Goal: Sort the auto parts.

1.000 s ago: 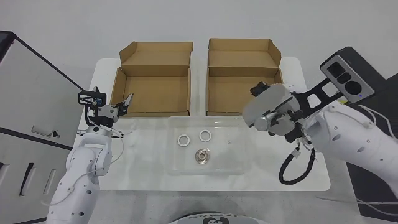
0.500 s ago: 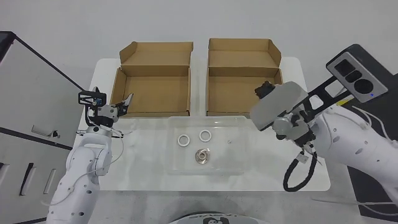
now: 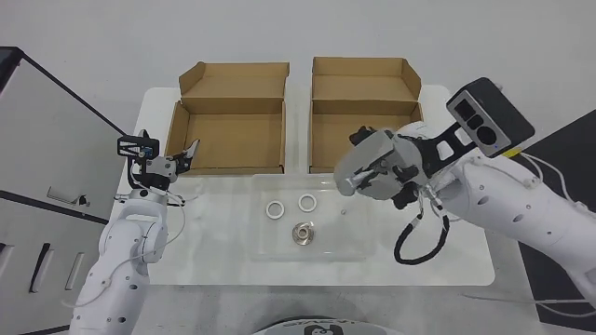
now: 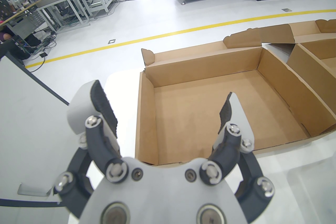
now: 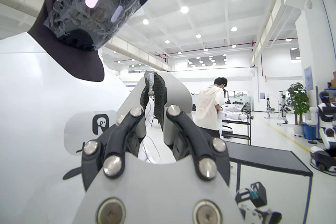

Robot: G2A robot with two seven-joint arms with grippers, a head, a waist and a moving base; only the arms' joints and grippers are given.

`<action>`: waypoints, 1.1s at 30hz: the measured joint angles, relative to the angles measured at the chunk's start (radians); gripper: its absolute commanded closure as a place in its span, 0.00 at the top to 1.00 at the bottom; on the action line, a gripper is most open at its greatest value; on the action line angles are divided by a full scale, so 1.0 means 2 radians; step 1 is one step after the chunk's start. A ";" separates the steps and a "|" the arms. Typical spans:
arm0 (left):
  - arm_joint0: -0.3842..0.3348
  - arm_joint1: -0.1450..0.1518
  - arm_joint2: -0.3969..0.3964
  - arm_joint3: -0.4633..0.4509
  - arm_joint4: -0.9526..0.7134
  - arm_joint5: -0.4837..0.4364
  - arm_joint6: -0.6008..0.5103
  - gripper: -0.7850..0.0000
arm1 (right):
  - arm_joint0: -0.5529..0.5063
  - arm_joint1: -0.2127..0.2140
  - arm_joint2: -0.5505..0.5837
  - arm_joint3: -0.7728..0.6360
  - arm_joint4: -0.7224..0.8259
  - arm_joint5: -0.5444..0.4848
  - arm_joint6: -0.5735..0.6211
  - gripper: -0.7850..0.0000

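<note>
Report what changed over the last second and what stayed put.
The right claw, shut on a bolt, swung outward to the right, then back inward toward the tray. The left claw stayed open beside the left box. The two white rings and the metal part in the tray did not move.

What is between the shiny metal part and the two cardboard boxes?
In the top view, two white rings: the left ring and the right ring. They lie in the clear tray, between the metal part and the cardboard boxes.
</note>
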 measured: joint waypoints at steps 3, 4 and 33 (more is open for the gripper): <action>0.000 0.000 0.000 0.000 0.000 0.000 0.000 1.00 | 0.006 0.000 -0.005 -0.004 0.006 0.000 0.000 0.00; 0.000 0.000 0.000 0.000 0.000 0.000 0.000 1.00 | 0.007 0.000 -0.005 -0.007 0.010 0.000 0.000 0.00; 0.000 0.000 0.000 0.000 0.000 0.000 0.000 1.00 | -0.071 -0.053 0.077 -0.049 0.061 0.000 0.000 0.00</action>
